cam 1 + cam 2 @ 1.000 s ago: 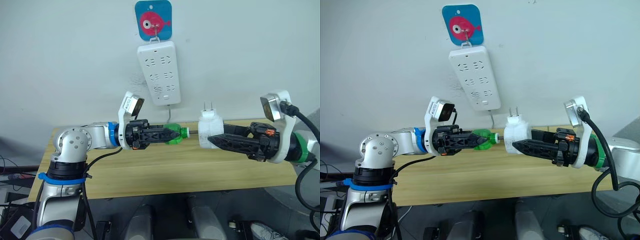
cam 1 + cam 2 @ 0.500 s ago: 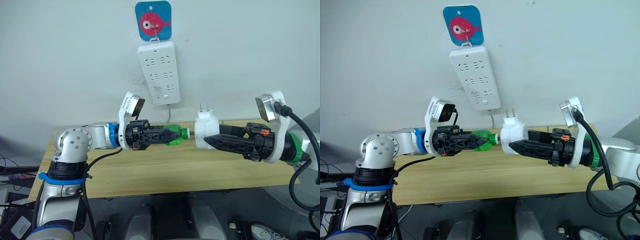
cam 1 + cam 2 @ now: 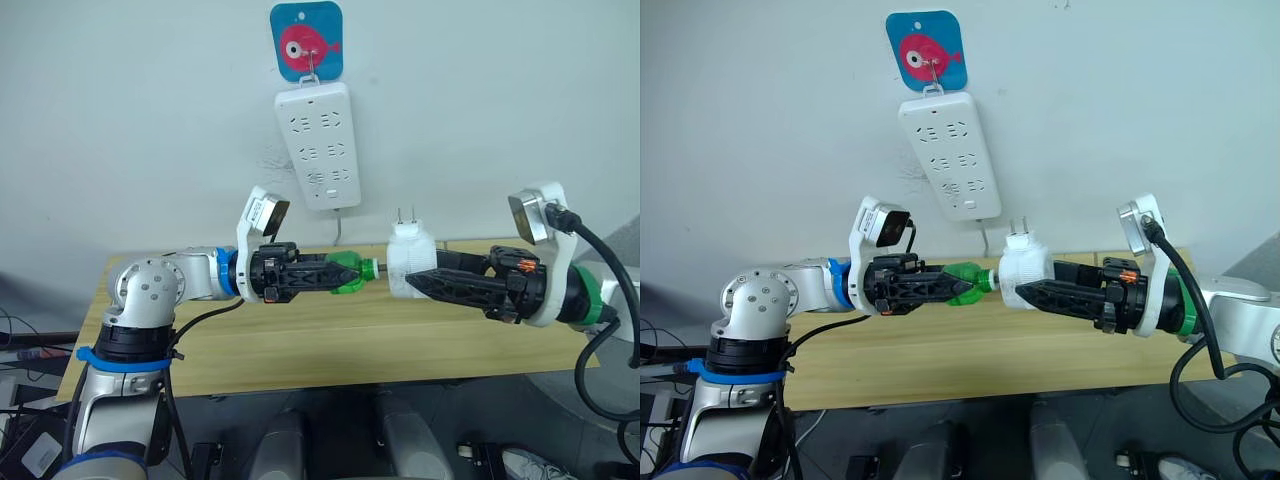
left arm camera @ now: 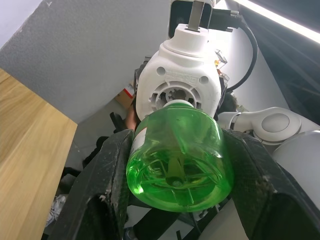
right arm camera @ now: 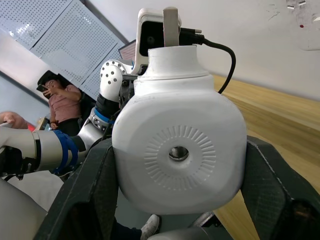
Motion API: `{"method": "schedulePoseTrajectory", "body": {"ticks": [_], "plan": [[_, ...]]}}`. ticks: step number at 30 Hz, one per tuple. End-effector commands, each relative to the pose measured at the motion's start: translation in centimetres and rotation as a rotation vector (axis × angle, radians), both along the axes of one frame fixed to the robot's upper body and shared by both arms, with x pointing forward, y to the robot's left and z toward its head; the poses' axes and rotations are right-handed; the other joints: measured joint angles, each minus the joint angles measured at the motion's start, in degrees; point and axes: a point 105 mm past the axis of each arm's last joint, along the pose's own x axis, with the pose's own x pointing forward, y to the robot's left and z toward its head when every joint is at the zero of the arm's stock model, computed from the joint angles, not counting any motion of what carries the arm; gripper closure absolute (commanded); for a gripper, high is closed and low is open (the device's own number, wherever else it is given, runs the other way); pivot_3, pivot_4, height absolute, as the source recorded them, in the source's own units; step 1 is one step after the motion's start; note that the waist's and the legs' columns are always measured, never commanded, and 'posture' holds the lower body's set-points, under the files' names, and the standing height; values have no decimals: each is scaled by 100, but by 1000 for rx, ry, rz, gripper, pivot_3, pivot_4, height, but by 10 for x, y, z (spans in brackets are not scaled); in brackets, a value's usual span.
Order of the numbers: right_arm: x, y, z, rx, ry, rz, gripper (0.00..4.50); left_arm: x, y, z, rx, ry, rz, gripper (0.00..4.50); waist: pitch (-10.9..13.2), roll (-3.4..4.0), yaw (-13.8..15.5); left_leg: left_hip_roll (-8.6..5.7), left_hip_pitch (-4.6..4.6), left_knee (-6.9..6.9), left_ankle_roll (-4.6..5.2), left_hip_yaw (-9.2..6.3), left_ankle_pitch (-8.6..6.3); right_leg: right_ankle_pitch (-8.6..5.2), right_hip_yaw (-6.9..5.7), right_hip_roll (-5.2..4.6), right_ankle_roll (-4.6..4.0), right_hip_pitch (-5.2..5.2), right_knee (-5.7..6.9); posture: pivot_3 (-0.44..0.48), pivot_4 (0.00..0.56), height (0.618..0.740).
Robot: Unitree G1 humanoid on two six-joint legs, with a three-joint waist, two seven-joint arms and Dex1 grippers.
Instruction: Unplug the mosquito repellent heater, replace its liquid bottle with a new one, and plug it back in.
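Note:
My left gripper (image 3: pixel 325 273) is shut on a green liquid bottle (image 3: pixel 348 272), held level above the wooden table (image 3: pixel 330 345) with its neck pointing right. My right gripper (image 3: pixel 425 283) is shut on the white mosquito repellent heater (image 3: pixel 410 262), whose two prongs point up. The bottle's neck is just short of the heater's left side. In the left wrist view the green bottle (image 4: pixel 180 155) sits between the black fingers (image 4: pixel 107 190), in line with the round socket of the heater (image 4: pixel 179 80). The right wrist view shows the heater (image 5: pixel 180 145) from behind, between the fingers (image 5: pixel 90 185).
A long white power strip (image 3: pixel 318 145) hangs on the wall from a blue fish hook (image 3: pixel 306 40), above and between both grippers. Its cable drops behind the table. A seated person (image 5: pixel 62 95) shows far back in the right wrist view.
My right gripper has carried the heater left toward the bottle. The gap between bottle neck and heater has narrowed. The left gripper has barely moved.

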Motion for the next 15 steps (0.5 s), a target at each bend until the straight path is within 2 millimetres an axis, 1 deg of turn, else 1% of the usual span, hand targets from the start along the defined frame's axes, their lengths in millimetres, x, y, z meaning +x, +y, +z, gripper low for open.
{"method": "schedulePoseTrajectory", "body": {"ticks": [1,6,10,15], "plan": [[-14,11,10,25,-39,78,1550,-10,-9,5,2,-49,-66,2138,0,0,0,0,0,0,0,0,0,0,0,0,0,0,0,-172,169,740],[-12,12,7,13,-37,72,1550,-11,-9,4,8,-57,-71,2138,0,0,-1,0,0,0,0,-1,0,0,0,0,0,0,0,-172,170,740],[-14,16,5,9,-36,93,1550,-8,-11,5,2,-64,-59,2138,-1,0,0,0,1,0,0,0,0,0,0,0,0,0,1,-170,169,740],[-14,21,1,-15,-42,98,1550,-10,-12,5,0,-69,-69,2138,-1,0,0,0,1,0,0,-2,0,0,-1,0,0,0,2,-170,168,740]]}}
